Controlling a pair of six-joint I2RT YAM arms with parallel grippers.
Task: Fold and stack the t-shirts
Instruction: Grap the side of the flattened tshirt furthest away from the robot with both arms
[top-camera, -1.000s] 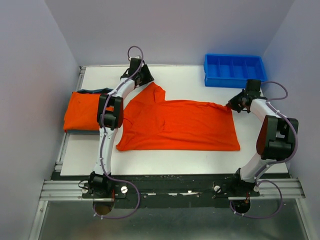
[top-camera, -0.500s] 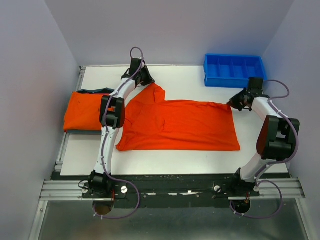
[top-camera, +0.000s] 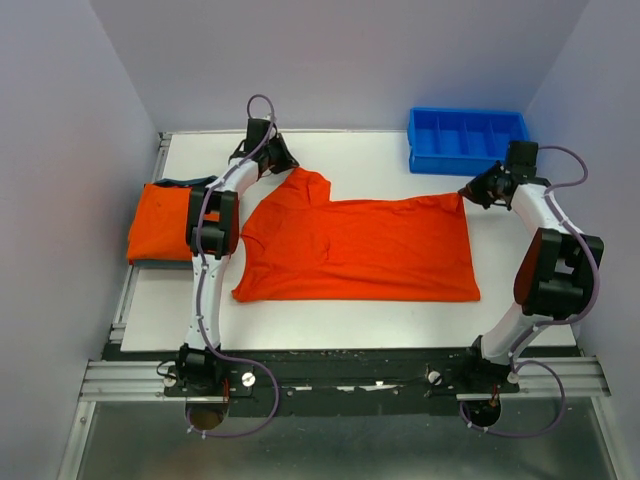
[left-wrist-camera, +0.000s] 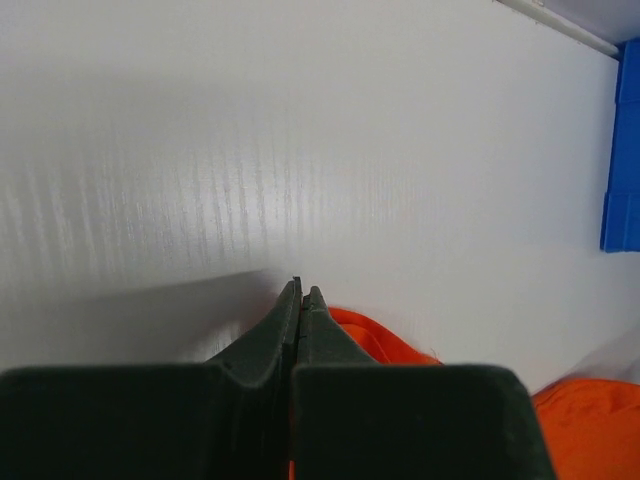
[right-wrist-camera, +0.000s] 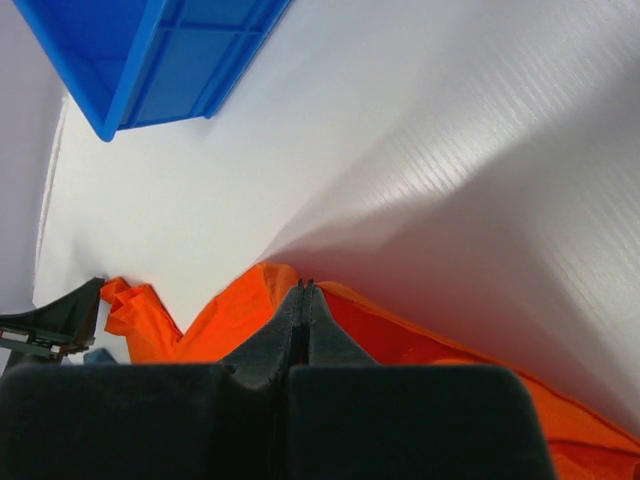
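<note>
A bright orange t-shirt (top-camera: 350, 250) lies spread across the middle of the white table (top-camera: 380, 155). My left gripper (top-camera: 287, 163) is at the shirt's far left corner. In the left wrist view its jaws (left-wrist-camera: 301, 289) are shut, with orange cloth (left-wrist-camera: 375, 335) pinched between and beside them. My right gripper (top-camera: 468, 192) is shut on the shirt's far right corner. In the right wrist view the cloth (right-wrist-camera: 420, 345) rises in a peak to the closed tips (right-wrist-camera: 303, 286). A folded stack of orange t-shirts (top-camera: 165, 222) with a dark teal edge lies at the table's left side.
A blue plastic bin (top-camera: 467, 138) with dividers stands at the back right, just behind my right gripper; it also shows as the blue bin (right-wrist-camera: 170, 50) in the right wrist view. Walls close the table in on the left, back and right.
My left gripper has shut on the shirt's far left corner. My right gripper has moved toward the back of the table and has drawn its corner back and to the right.
</note>
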